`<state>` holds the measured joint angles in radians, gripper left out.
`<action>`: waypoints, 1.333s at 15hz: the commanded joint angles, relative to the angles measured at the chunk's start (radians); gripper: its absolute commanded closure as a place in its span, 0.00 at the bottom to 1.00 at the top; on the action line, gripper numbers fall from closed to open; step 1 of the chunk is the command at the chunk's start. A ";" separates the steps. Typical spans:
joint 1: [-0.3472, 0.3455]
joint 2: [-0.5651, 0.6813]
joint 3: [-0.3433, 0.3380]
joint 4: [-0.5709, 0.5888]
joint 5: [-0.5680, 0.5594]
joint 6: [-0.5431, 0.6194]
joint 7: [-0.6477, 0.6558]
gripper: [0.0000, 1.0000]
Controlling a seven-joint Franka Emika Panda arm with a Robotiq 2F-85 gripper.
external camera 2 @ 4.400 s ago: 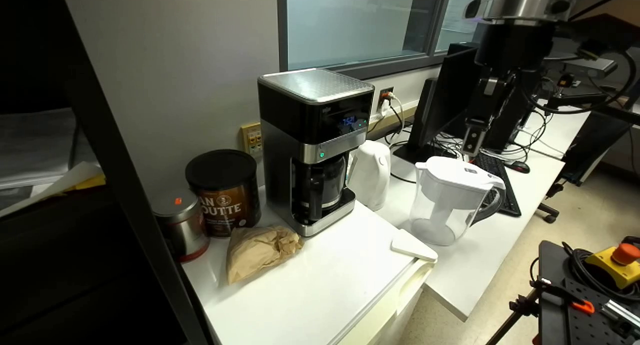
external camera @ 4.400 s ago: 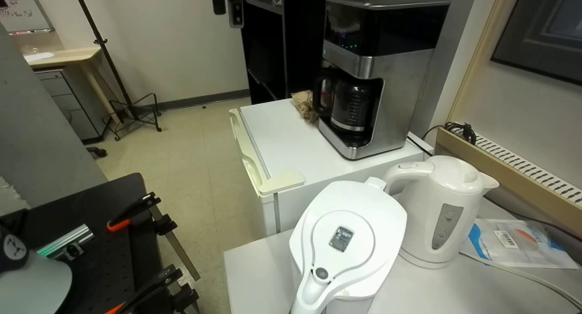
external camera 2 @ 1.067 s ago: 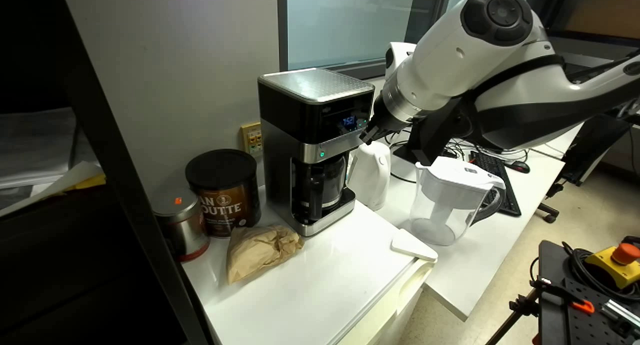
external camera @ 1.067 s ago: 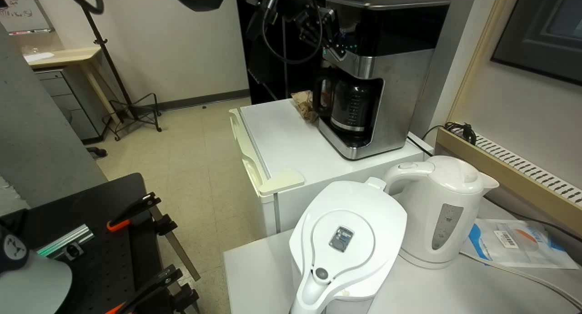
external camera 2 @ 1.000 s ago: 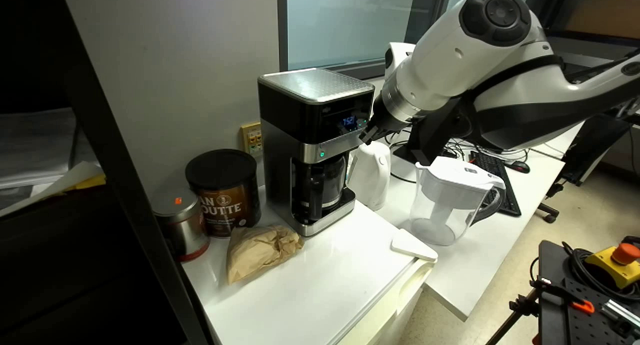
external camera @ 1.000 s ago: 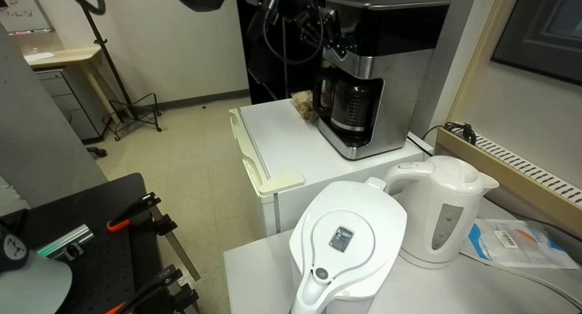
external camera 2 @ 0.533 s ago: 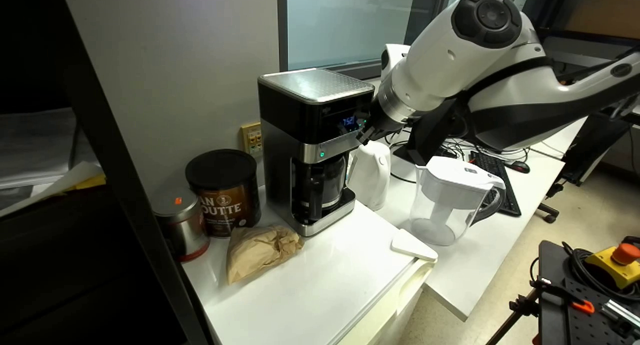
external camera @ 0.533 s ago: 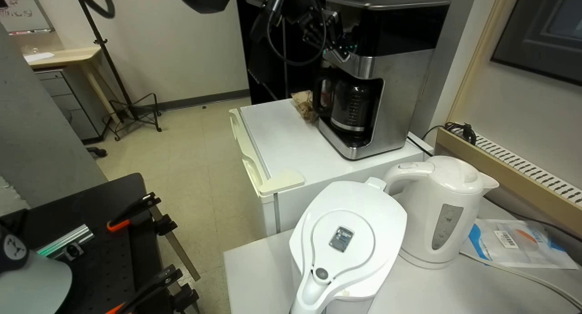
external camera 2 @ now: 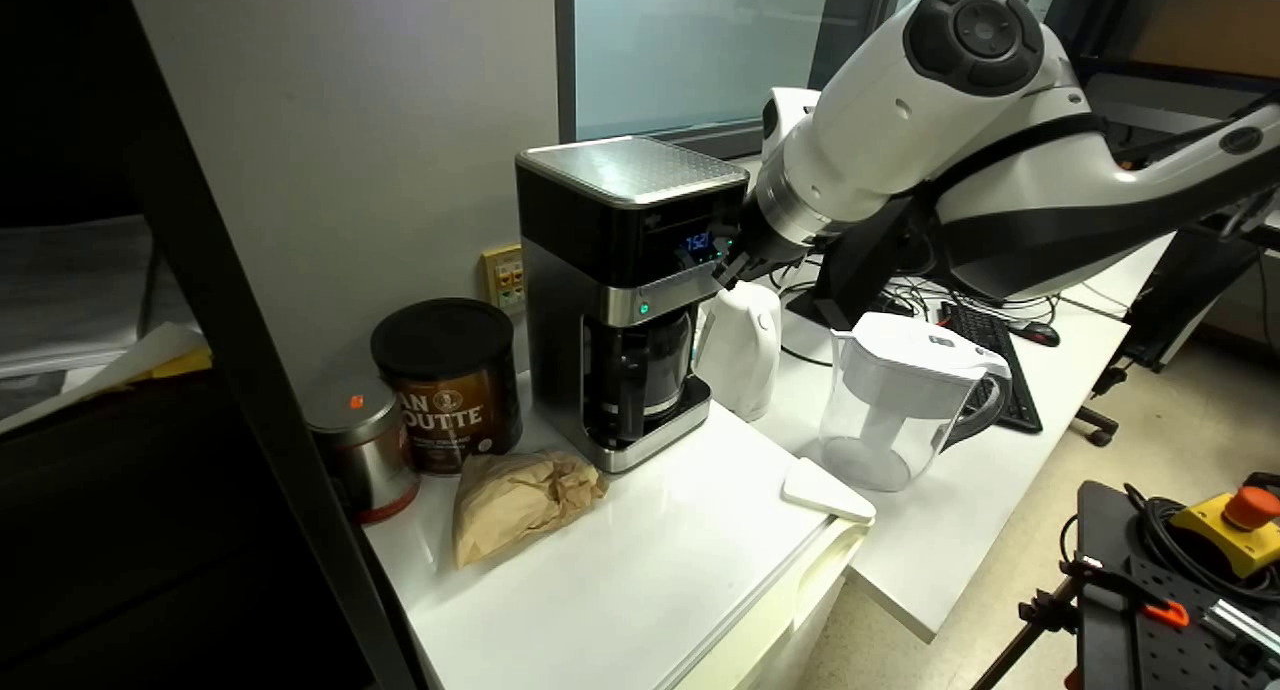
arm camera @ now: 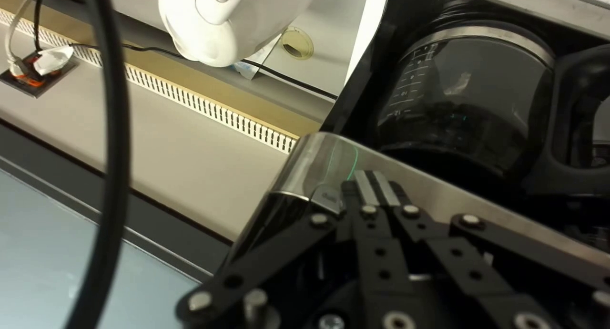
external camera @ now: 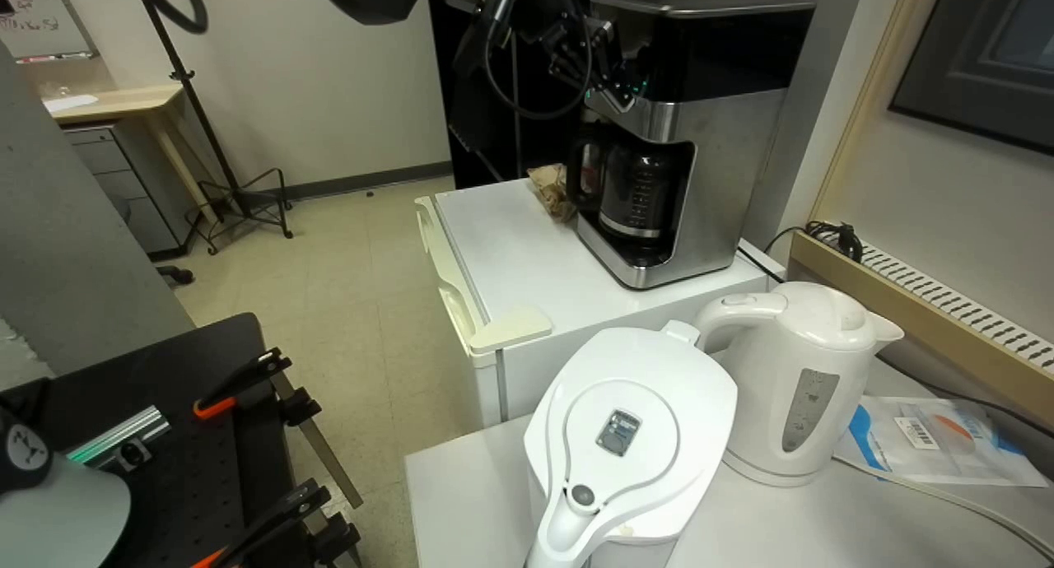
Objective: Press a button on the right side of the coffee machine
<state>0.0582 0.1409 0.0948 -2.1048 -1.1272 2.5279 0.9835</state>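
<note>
Claw (arm camera: 377, 188) is all the way closed in the wrist view, fingertips (arm camera: 366, 188) right up against each other, nothing visible between them. They're at the front of the coffee machine (external camera 2: 620, 305), near the corner where the black panel (arm camera: 271, 219) meets the silver band (arm camera: 429, 181); honestly can't tell if they're touching it. There's a small grey tab (arm camera: 328, 199) just beside them, lettering too blurry to read. The arm (external camera 2: 850, 150) slants down to it from the right in an exterior view. Coffee machine's upright on a white cabinet (external camera 2: 640, 570), display (external camera 2: 697, 241) lit in blue, glass carafe (arm camera: 467, 95) sitting in the lower front. Further out there's a crumpled brown paper bag (external camera 2: 525, 505) near its base, plus a black-lidded tub (external camera 2: 445, 390) and a metal canister (external camera 2: 360, 450) side by side. White kettle (external camera 2: 740, 350) and a filter pitcher (external camera 2: 880, 400) stand on the neighbouring table (external camera 2: 930, 550).
</note>
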 commanded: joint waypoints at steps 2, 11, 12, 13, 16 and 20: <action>0.011 0.040 -0.026 0.046 -0.030 0.027 0.024 1.00; 0.028 -0.082 -0.013 -0.104 -0.063 0.037 0.024 1.00; 0.031 -0.100 -0.010 -0.126 -0.076 0.036 0.024 1.00; 0.034 -0.123 -0.007 -0.153 -0.098 0.038 0.027 1.00; 0.036 -0.185 0.010 -0.225 -0.170 0.024 0.049 1.00; 0.041 -0.267 0.027 -0.311 -0.266 0.011 0.064 1.00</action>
<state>0.0916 -0.0436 0.1127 -2.3371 -1.3230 2.5439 1.0194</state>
